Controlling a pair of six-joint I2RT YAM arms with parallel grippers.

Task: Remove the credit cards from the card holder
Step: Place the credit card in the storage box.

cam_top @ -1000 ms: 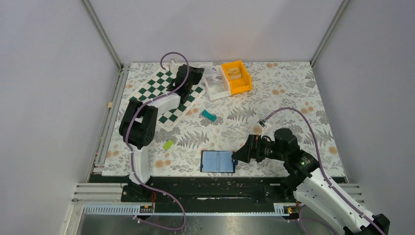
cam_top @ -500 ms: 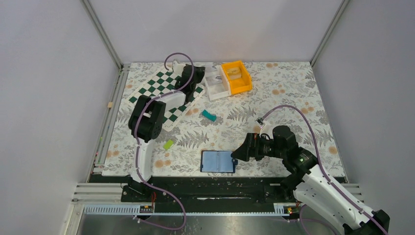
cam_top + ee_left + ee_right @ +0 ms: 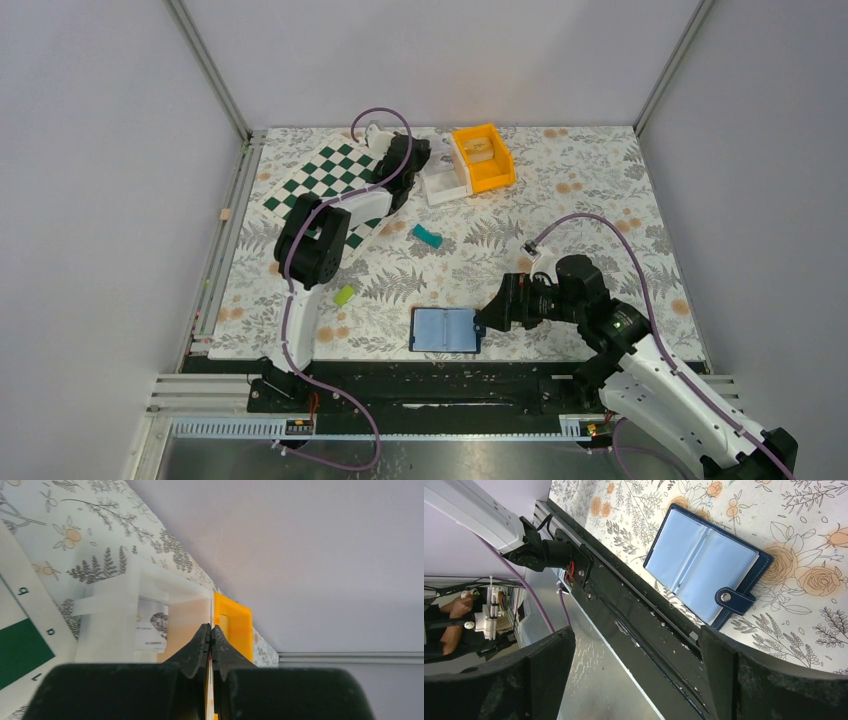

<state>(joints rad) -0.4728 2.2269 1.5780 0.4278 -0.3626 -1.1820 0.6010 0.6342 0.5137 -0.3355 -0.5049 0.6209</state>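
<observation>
The card holder [image 3: 445, 330] lies open and flat near the table's front edge, its pale blue inner panels facing up. In the right wrist view it [image 3: 704, 565] shows its snap tab. My right gripper [image 3: 490, 318] is open and empty just right of it, and the jaws stand wide apart in the right wrist view [image 3: 636, 635]. My left gripper [image 3: 420, 155] is at the far back by the white bin [image 3: 445, 172]. It is shut [image 3: 210, 627] on a thin credit card [image 3: 211, 611] seen edge-on between the jaws.
An orange bin [image 3: 482, 155] stands next to the white bin, and both show in the left wrist view: the white one [image 3: 125, 610], the orange one [image 3: 235, 625]. A green chessboard [image 3: 335, 185] lies at the back left. A teal block [image 3: 427, 236] and a green block [image 3: 344, 295] lie mid-table.
My left arm has moved slightly right towards the white bin. The right arm and the card holder have hardly moved.
</observation>
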